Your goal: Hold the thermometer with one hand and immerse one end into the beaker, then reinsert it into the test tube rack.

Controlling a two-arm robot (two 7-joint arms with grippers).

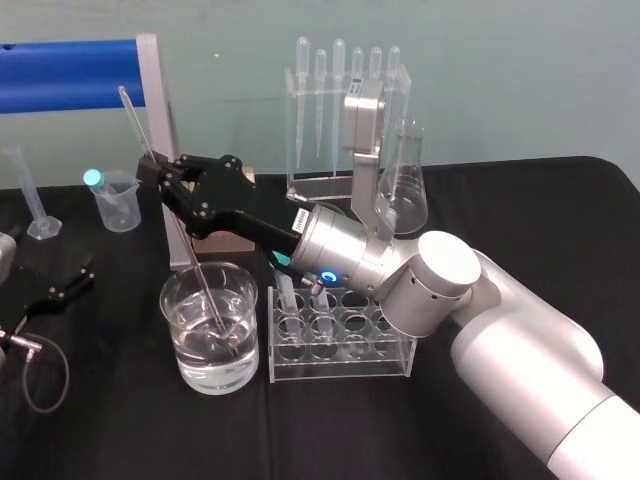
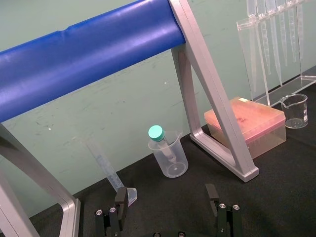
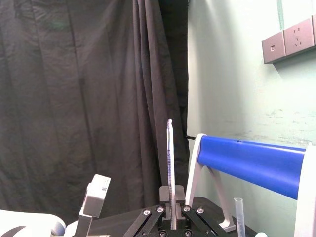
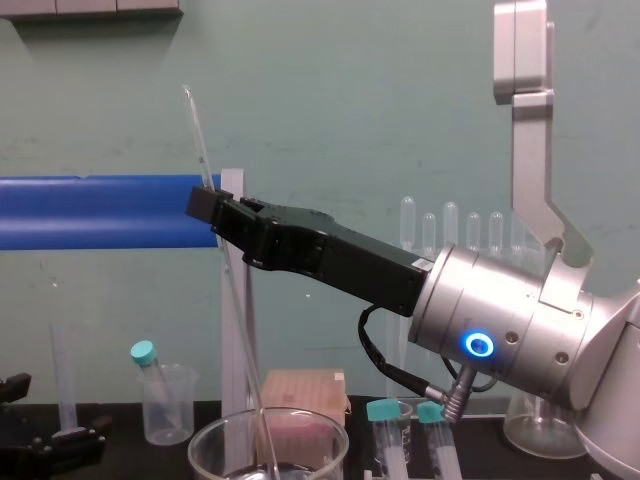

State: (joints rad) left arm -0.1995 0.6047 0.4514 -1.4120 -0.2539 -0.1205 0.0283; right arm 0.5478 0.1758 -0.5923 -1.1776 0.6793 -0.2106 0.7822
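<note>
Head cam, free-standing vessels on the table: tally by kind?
Beakers: 2 (large beaker, small beaker)
Conical flask: 1
Graduated cylinder: 1
Total: 4

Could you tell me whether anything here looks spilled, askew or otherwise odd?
Nothing stands out. The right gripper holds the thermometer slanted, its lower end inside the beaker; no spill shows. The left gripper rests open at the left.
</note>
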